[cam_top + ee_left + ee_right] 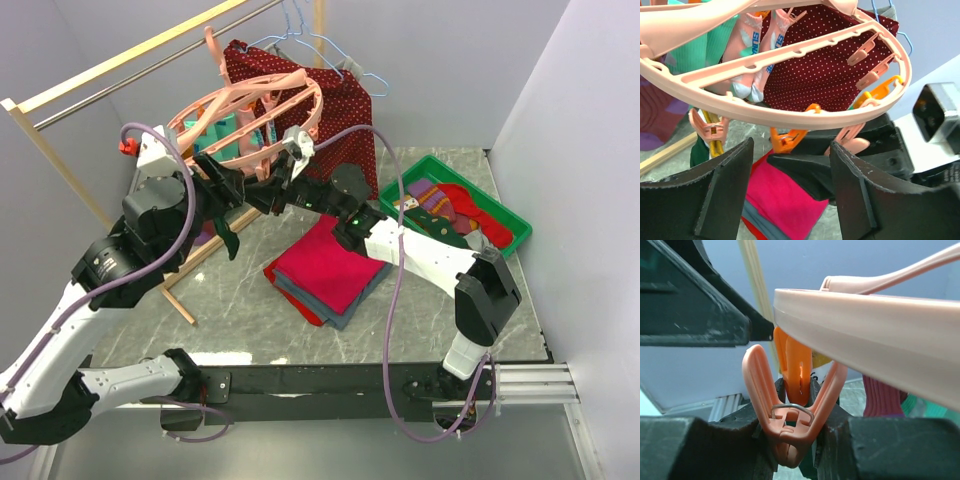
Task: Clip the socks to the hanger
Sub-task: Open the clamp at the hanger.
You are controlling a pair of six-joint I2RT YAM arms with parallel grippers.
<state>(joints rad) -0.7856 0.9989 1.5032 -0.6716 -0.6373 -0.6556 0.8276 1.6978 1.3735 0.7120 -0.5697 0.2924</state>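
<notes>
Partly done — some socks (pixel 756 55) hang on the hanger (pixel 250 108) at the table's (pixel 300 335) back-left corner, more wait in the right-edge tray (pixel 522 232); my right gripper (pixel 792 437) pinches a clip (pixel 757 382), left gripper (pixel 791 146) open, empty.

Can't really make out the right gripper (pixel 262 190) tips from above, lost in a dark jumble with the left gripper (pixel 226 205). Only getting a cropped slice of the hanger (pixel 865 335) up close.

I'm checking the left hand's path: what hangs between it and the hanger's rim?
Left wrist view: dangling clips. An orange clip and a pink clip, pinched by the right hand, hang off the hanger above the open left hand.
</notes>
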